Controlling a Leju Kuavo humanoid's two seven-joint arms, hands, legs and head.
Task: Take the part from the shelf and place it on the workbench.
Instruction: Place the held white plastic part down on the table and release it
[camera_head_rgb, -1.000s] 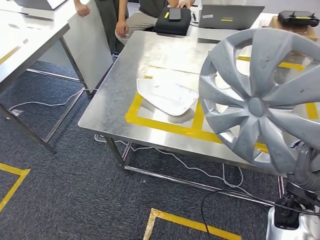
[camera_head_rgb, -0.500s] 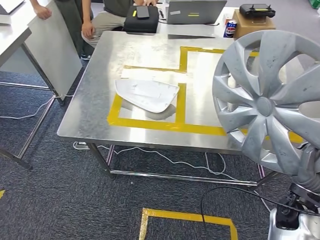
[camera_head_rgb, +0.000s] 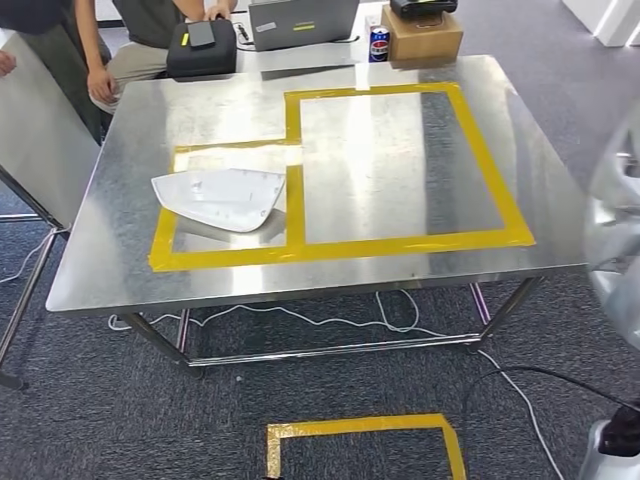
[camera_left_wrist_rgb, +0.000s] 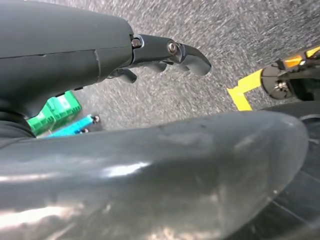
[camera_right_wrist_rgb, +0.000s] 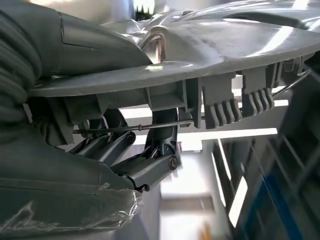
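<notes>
Right hand (camera_right_wrist_rgb: 124, 145) gripping silver wheel cover (camera_right_wrist_rgb: 226, 55); left hand (camera_left_wrist_rgb: 158, 52) loosely spread; Pepsi can (camera_head_rgb: 379, 44).

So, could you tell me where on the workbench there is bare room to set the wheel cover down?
The large yellow-taped rectangle on the workbench is bare steel, bordered by the table's right edge and the smaller taped box. That smaller box is taken by a white panel. The area beyond the far edge is crowded: black case, laptop, can, cardboard box. The right hand grips the wheel cover.

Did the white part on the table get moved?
No. The white part lies in the same small yellow tape box on the workbench; the camera turned.
</notes>
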